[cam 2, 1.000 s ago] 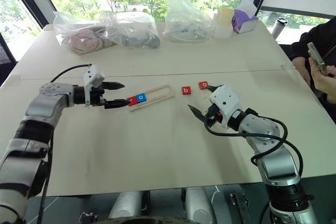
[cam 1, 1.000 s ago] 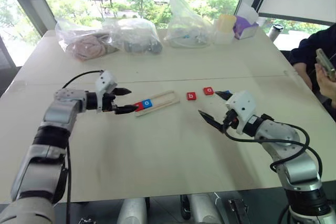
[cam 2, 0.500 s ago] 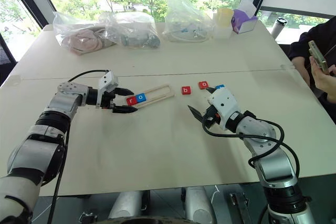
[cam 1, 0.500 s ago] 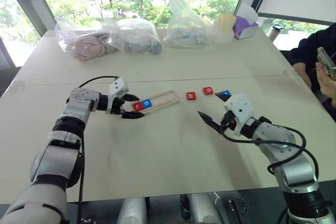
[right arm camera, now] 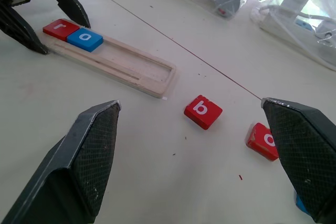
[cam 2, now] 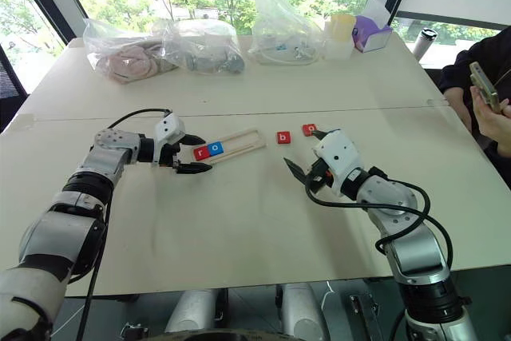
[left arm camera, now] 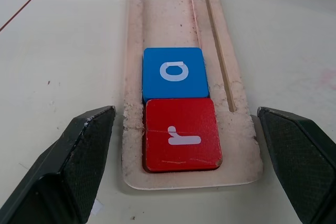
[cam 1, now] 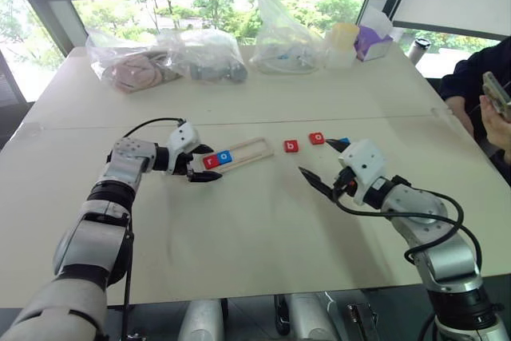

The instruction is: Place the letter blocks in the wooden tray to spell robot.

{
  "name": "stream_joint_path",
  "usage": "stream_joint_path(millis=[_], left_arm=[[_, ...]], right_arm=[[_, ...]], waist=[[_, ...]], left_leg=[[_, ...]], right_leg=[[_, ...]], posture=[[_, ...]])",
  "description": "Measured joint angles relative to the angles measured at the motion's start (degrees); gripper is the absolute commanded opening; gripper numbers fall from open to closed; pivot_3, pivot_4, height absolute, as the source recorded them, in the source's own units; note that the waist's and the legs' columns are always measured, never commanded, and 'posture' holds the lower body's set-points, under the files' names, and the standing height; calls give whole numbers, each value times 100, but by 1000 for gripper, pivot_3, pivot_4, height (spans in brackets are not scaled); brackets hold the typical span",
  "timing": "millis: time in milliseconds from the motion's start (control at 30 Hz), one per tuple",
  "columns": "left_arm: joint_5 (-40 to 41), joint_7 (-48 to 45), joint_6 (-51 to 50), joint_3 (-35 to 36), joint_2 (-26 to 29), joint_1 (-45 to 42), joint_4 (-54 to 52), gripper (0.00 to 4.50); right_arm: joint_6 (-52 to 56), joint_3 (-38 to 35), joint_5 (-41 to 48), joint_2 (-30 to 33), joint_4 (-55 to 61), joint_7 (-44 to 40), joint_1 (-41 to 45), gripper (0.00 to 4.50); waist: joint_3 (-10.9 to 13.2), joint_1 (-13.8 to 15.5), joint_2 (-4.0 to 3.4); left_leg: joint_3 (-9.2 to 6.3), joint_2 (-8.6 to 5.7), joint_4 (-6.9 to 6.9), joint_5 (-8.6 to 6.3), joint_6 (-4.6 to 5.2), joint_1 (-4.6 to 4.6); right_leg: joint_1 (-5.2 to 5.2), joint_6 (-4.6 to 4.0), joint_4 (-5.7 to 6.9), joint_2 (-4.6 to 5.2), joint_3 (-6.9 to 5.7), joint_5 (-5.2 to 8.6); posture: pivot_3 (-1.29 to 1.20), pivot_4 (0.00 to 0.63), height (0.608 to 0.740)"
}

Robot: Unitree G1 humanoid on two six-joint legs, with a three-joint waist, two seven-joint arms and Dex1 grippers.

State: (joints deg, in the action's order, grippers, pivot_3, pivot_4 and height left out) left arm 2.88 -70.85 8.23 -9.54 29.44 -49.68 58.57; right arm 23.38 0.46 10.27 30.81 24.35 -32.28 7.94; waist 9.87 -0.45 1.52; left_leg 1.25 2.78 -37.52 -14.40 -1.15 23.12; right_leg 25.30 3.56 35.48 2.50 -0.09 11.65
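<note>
The wooden tray [cam 1: 252,148] lies slanted on the table left of centre. At its left end sit a red r block [left arm camera: 181,134] and, right beside it, a blue o block [left arm camera: 174,72]. My left gripper [cam 1: 211,163] is open at that end, low over the table, with one finger on each side of the tray's end and the r block. A red b block [right arm camera: 203,111], a red o block [right arm camera: 263,140] and a blue block [cam 1: 344,141] lie loose on the table right of the tray. My right gripper [cam 1: 316,157] hovers open just in front of them, holding nothing.
Clear plastic bags [cam 1: 206,53] with contents, a yellow cup [cam 1: 345,36] and a purple box [cam 1: 372,40] line the far side of the table. A person [cam 1: 483,89] holding a phone sits at the right edge. A seam [cam 1: 96,125] runs across the tabletop behind the tray.
My left gripper has dropped lower and closed in on the tray's left end, still open. The blocks and my right gripper have stayed where they were.
</note>
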Motion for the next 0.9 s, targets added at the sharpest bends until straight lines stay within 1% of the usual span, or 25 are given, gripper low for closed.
stream_joint_path(millis=[133,300,467,567,600,633,767,900], left_arm=[[-6,81,156,26,-3,87,37,4500],[-2,194,332,108,-4,268,11,4500],[0,231,331,143,-8,364,-64,4500],[0,190,321,143,-19,406,-99,3700],[0,168,316,142,-27,431,-134,3344],[1,176,316,143,-24,446,-152,3148],[1,169,321,143,15,585,-387,3150],[9,7,299,140,106,852,-971,3150]], right_arm=[[8,22,1,0,10,34,-19,4415],[50,25,2,0,62,50,-84,4415],[131,26,5,0,142,52,-105,4415],[165,26,5,1,169,52,-114,4500],[172,26,5,1,183,49,-119,4500],[175,26,5,1,192,49,-120,4500],[215,26,6,2,224,42,-122,4500],[217,22,6,17,233,27,-117,4500]], waist=[[-2,-9,-1],[-4,-19,-3],[-12,-19,-12],[-24,-19,-27],[-28,-19,-31],[-28,-19,-32],[-32,-30,-36],[-33,-34,-37]], left_leg=[[0,0,0,0,0,-17],[3,2,21,-1,-1,-82],[4,2,22,-1,-1,-82],[5,2,25,-1,-1,-82],[5,2,25,-1,-1,-82],[5,2,25,-1,-1,-83],[5,3,27,-1,-1,-84],[7,4,43,-2,0,-82]], right_leg=[[-13,0,5,0,0,0],[-67,18,-6,4,0,14],[-67,18,-7,6,0,14],[-67,19,-13,6,0,14],[-67,19,-13,6,0,14],[-67,18,-12,6,0,14],[-68,19,-14,6,0,15],[-66,19,-27,6,0,16]], posture=[[0,150,740],[0,150,740],[0,150,740],[0,150,740],[0,150,740],[0,150,740],[0,150,740],[0,150,740]])
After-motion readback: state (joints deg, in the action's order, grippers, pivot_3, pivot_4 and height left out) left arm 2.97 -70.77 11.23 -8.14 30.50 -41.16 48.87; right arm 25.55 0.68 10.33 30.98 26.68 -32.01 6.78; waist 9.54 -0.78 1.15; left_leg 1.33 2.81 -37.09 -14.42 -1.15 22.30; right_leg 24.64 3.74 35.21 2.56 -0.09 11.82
